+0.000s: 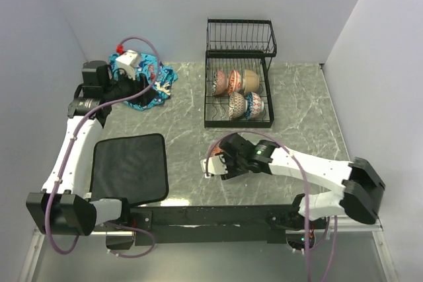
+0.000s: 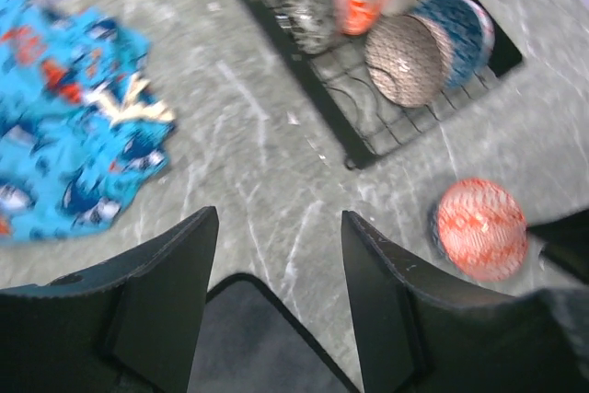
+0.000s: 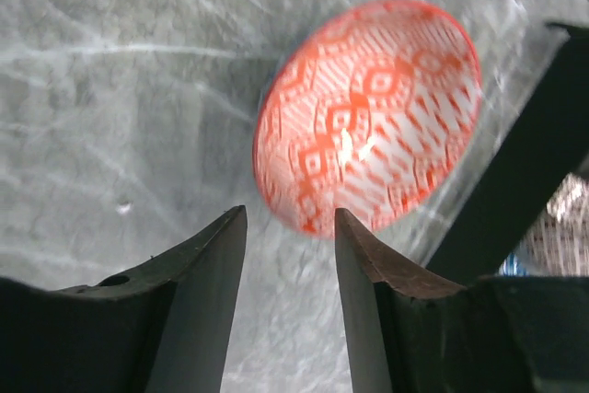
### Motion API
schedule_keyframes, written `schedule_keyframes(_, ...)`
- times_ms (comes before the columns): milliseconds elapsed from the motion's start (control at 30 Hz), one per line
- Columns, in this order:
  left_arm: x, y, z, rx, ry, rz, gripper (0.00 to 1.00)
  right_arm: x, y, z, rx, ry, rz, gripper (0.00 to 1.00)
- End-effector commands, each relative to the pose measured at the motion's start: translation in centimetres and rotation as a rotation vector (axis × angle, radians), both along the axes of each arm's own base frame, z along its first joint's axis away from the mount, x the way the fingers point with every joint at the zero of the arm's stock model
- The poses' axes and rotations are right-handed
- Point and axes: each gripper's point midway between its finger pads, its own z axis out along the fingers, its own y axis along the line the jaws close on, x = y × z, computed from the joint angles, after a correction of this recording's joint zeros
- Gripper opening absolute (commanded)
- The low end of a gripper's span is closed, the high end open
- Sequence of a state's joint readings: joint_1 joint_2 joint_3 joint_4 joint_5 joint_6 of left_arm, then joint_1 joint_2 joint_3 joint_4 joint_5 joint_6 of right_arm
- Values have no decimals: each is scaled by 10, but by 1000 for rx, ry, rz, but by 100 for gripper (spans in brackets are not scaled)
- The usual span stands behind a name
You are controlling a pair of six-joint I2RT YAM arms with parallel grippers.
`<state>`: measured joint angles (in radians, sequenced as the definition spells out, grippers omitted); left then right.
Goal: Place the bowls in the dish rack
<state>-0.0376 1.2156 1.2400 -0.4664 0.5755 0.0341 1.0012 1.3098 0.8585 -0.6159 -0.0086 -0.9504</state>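
Working on the last of the bowls, judging by how the others are sitting. Starting nearest, in the lower middle of the top view: finding the right gripper [image 1: 215, 165] low over the grey table [image 1: 178, 117], its fingers [image 3: 207, 273] parted about halfway and clasping nothing. Spotting the salmon-orange bowl [image 3: 368, 117] just beyond those fingertips, lying on the table well apart from the rack; not being able to tell whether touching them. Passing the black mat [image 1: 129, 166] at lower left. Moving to the upper left: seeing the left gripper [image 2: 276, 255] hanging partly open and empty, beside the blue cloth [image 1: 158, 80]. Reaching the far side, at upper middle: counting five other bowls [image 1: 236, 105] standing on edge in the lower tier of the dish rack [image 1: 241, 37]. Calling next, most likely, for lining up on the bowl's rim, closing firmly, lifting, carrying it away toward a free slot, tipping it on edge and avoiding knocking the neighbours.
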Motion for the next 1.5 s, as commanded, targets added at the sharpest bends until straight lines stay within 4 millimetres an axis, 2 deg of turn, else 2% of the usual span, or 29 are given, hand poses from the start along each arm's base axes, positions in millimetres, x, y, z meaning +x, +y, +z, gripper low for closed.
schedule_keyframes(0, -28, -45, 11, 87, -93, -322, 61, -2, -25, 40, 76, 1, -152, 53)
schedule_keyframes(33, -42, -69, 4, 176, -146, -457, 61, 2, -31, 50, 102, 0, -198, 53)
schedule_keyframes(100, -65, -89, -21, 278, -120, -588, 62, 14, -52, 66, 219, 105, -396, 56)
schedule_keyframes(133, -85, -113, -29, 330, -168, -716, 63, 27, -57, 84, 298, 126, -483, 56)
schedule_keyframes(167, -94, -121, -45, 361, -153, -770, 63, 28, -58, 92, 383, 221, -576, 58)
schedule_keyframes(200, -104, -131, -53, 385, -156, -821, 63, 41, -85, 98, 430, 269, -729, 59)
schedule_keyframes(233, -120, -146, -62, 423, -175, -899, 63, 51, -91, 115, 491, 283, -788, 59)
schedule_keyframes(267, -127, -153, -79, 444, -151, -939, 63, 55, -96, 117, 526, 339, -873, 60)
schedule_keyframes(300, -133, -160, -87, 460, -151, -965, 63, 61, -110, 124, 586, 384, -959, 61)
schedule_keyframes(333, -142, -172, -93, 483, -178, -1010, 63, 68, -115, 137, 634, 389, -995, 62)
schedule_keyframes(367, -148, -178, -108, 498, -155, -1043, 63, 72, -119, 140, 676, 432, -1062, 64)
schedule_keyframes(533, -171, -208, -140, 561, -180, -1175, 63, 92, -152, 156, 819, 435, -1236, 65)
schedule_keyframes(633, -179, -220, -158, 599, -191, -1225, 63, 97, -165, 156, 863, 421, -1297, 65)
schedule_keyframes(767, -183, -231, -179, 611, -161, -1245, 60, 96, -170, 154, 900, 417, -1328, 65)
schedule_keyframes(867, -183, -238, -189, 625, -165, -1247, 56, 93, -171, 150, 908, 423, -1335, 65)
schedule_keyframes(933, -176, -243, -193, 652, -199, -1209, 55, 92, -173, 145, 907, 428, -1347, 64)
schedule_keyframes(1067, -173, -241, -211, 692, -198, -1203, 50, 93, -174, 144, 922, 438, -1358, 64)
schedule_keyframes(1333, -169, -254, -225, 673, -165, -1176, 41, 98, -175, 149, 937, 433, -1361, 64)
schedule_keyframes(1433, -167, -262, -227, 664, -154, -1171, 32, 98, -175, 148, 939, 435, -1367, 63)
schedule_keyframes(1467, -167, -264, -228, 660, -151, -1175, 22, 99, -176, 148, 939, 435, -1368, 63)
